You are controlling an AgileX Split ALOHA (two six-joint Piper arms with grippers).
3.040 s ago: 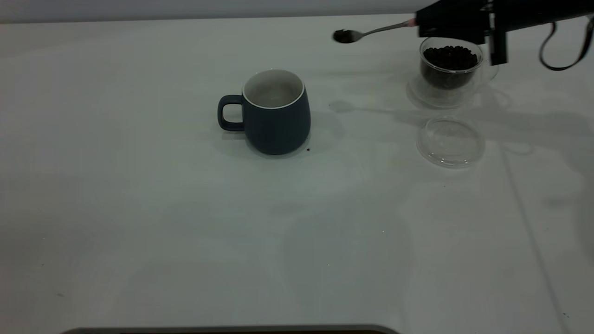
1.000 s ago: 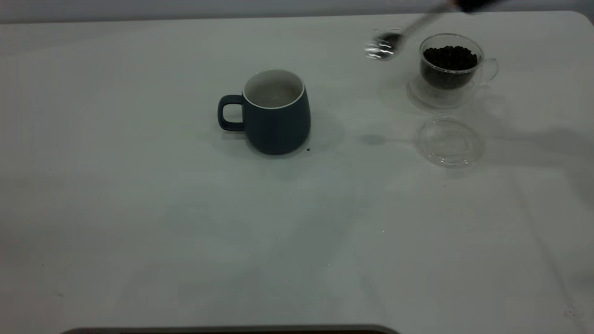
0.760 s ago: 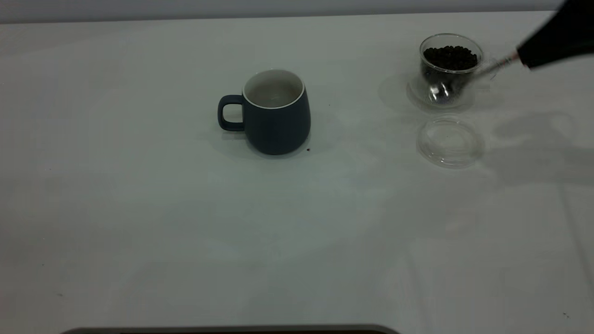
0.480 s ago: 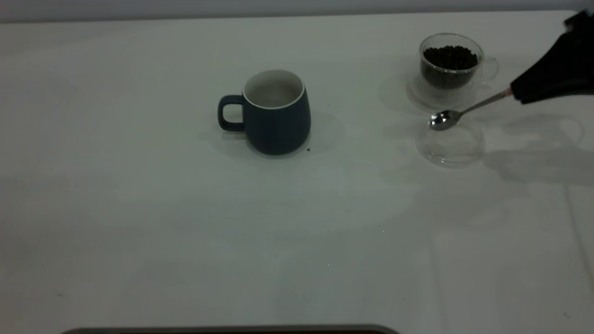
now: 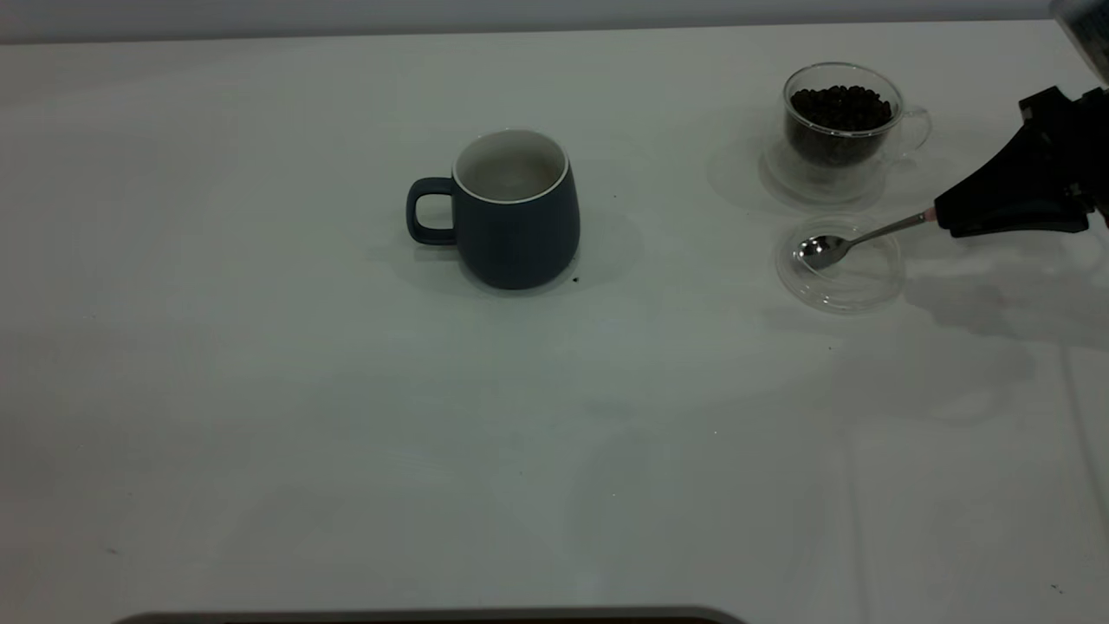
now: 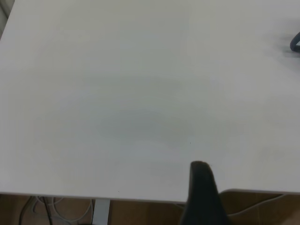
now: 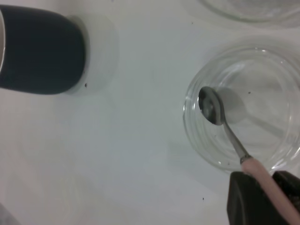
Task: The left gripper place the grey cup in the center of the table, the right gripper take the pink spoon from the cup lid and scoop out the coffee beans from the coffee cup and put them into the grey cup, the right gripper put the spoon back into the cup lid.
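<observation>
The right pincer [image 5: 940, 216] was clamped on the pink spoon [image 5: 853, 240] by its handle, the bowl over the cup lid [image 5: 840, 286]. The grey cup [image 5: 511, 212] stood mid-tabletop [image 5: 346, 416]. Left pincer state: open.

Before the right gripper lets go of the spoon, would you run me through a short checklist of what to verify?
1. Right gripper shut on the pink spoon by its pink handle: ok.
2. Spoon bowl over the cup lid, inside its rim: ok.
3. Spoon bowl resting on the lid's glass: cannot tell.
4. Spoon bowl free of coffee beans: ok.
5. Grey cup upright mid-table: ok.
6. Left gripper at the table edge, clear of the lid: ok.
</observation>
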